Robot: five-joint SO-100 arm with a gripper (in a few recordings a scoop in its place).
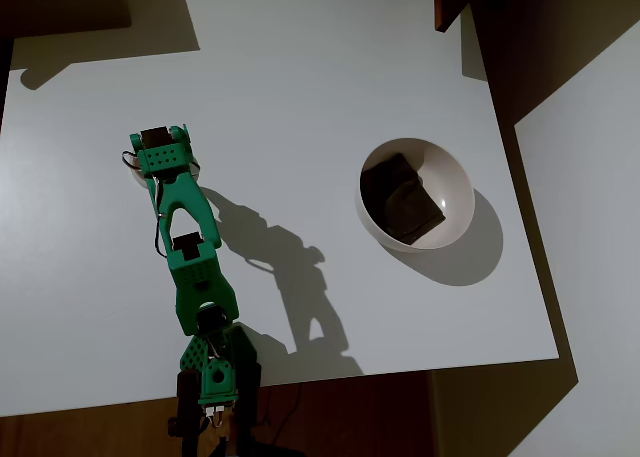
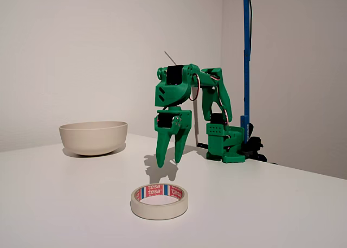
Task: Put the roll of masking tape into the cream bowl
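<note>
The roll of masking tape [image 2: 159, 201] lies flat on the white table near the front of the fixed view, cream with a red and blue printed core. My green gripper [image 2: 169, 162] hangs just above and behind it, pointing down, its two fingers apart and holding nothing. From overhead the gripper [image 1: 162, 157] covers most of the tape, and a pale sliver of the tape [image 1: 134, 171] shows at its left side. The cream bowl [image 2: 93, 139] stands far off at the left of the fixed view. From overhead the bowl [image 1: 448, 173] sits right of centre.
A dark blocky shape [image 1: 403, 199] shows inside the bowl from overhead. The arm's base [image 2: 226, 145] stands at the table's edge beside a blue pole [image 2: 246, 58]. The table's edges [image 1: 520, 267] run close to the right of the bowl.
</note>
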